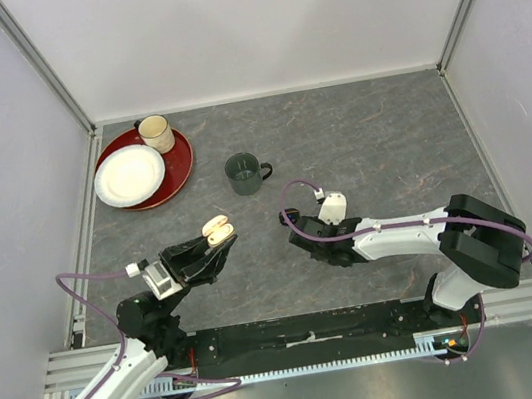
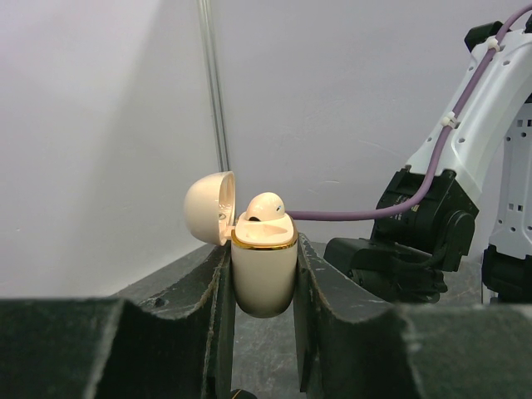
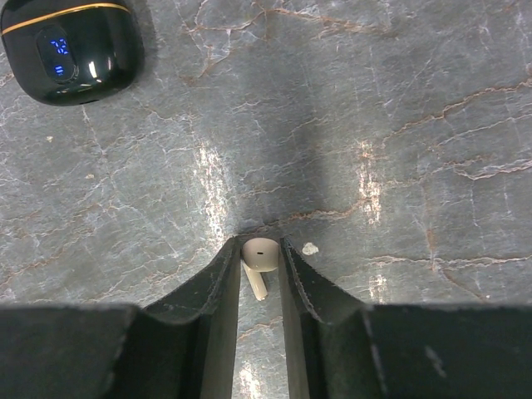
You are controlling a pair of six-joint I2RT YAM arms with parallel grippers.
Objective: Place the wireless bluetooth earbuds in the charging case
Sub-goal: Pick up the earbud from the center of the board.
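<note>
Left gripper (image 2: 262, 253) pinches cream, gold-rimmed charging case (image 2: 264, 287) at center frame — lid flipped open, one white earbud (image 2: 266, 208) seated inside. Right gripper (image 3: 260, 249) clamps 2nd white earbud (image 3: 257, 259) at btm center, stem toward btm edge; black case (image 3: 71, 46) lies upper left.

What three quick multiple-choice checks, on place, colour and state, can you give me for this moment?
1. Where is the cream case? A in the right gripper; B in the left gripper; C in neither.
2. What colour is the earbud between the right gripper's fingers? A black; B green; C white.
3. The cream case's lid is: A open; B shut; C missing.
Answers: B, the left wrist view shows it clamped; C, it shows white in the right wrist view; A, the lid is swung back, with a second earbud seated inside.
</note>
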